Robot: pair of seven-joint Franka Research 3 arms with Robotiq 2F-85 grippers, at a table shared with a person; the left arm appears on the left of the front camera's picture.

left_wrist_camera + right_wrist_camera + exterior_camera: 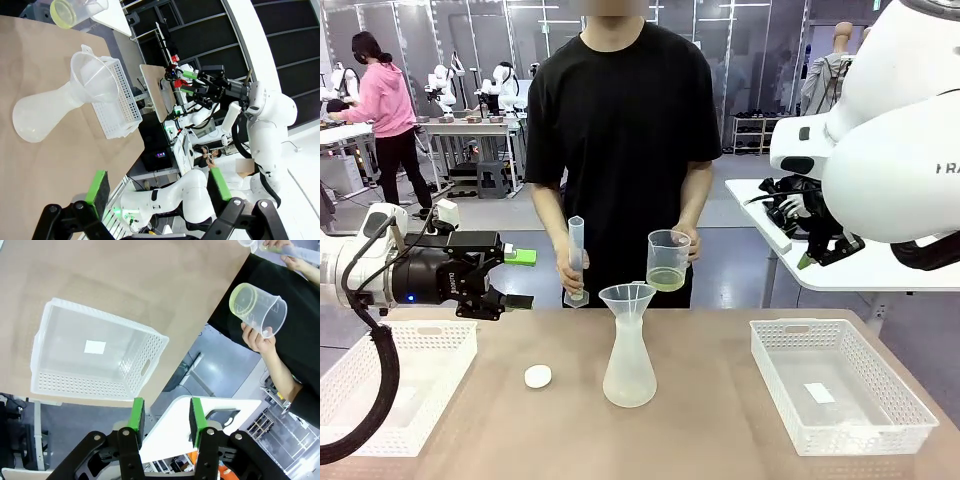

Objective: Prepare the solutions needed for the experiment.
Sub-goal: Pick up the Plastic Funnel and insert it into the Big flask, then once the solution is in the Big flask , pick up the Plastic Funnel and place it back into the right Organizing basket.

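Tan surface point(720, 420): flask point(629, 372) and funnel point(627, 297) empty, solution point(666, 281) unpoured in the person's beaker point(668, 248). My left pincer point(515, 278) wide, right pincer point(166, 415) narrow, empty.

Frosted conical flask point(629, 380) with a clear plastic funnel point(627, 297) stands mid-table, the central obstacle; bare brown tabletop point(720, 405) lies open in front of it and on both sides, broken by a small white round cap point(537, 376) near its left. One white perforated plastic basket point(442, 362) well left of the flask and a second basket point(860, 432) well right bound that room. Just behind the flask, one hand point(570, 268) holding a clear graduated cylinder point(576, 240) and the other hand point(693, 246) holding a clear beaker point(666, 258) close the far approach.
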